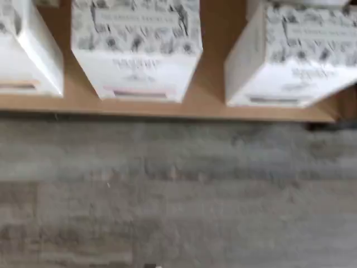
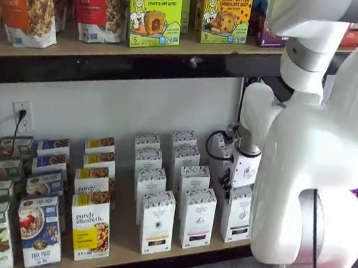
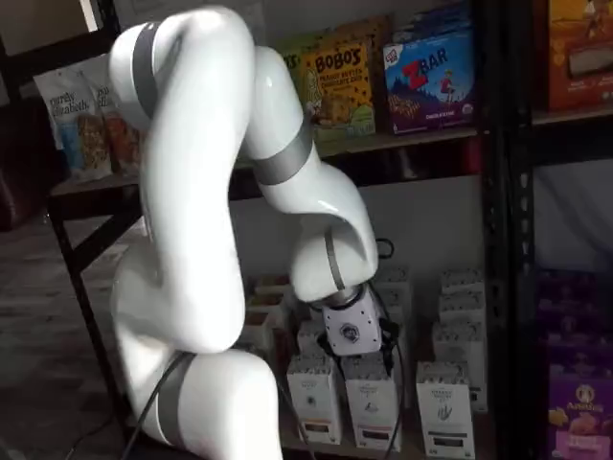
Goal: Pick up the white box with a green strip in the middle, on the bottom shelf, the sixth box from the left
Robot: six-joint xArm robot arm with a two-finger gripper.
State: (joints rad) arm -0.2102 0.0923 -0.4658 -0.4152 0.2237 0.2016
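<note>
Right now the arm is on its approach, nothing lifted yet. Nearest me, the big white arm (image 3: 192, 192) fills the foreground, its wrist bent down over the floor in front of the bottom shelf (image 2: 123, 255).

The tool (image 2: 237, 177) hangs low in front of the white boxes, at about three o'clock of the shelf's white rows; its fingers are hidden behind its own body, so I cannot tell whether they are spread or pressed together.

Beyond it stand the white boxes in files running back to the wall. The wrist view shows three front boxes (blurred), one with a pinkish strip (image 1: 136, 92), one darker (image 1: 276, 99); no green strip is legible. I judge the target to be the front box (image 2: 237, 214) just beyond the tool, though that is unsure.

Next, it should settle over that carton, straddle it, and close.
</note>
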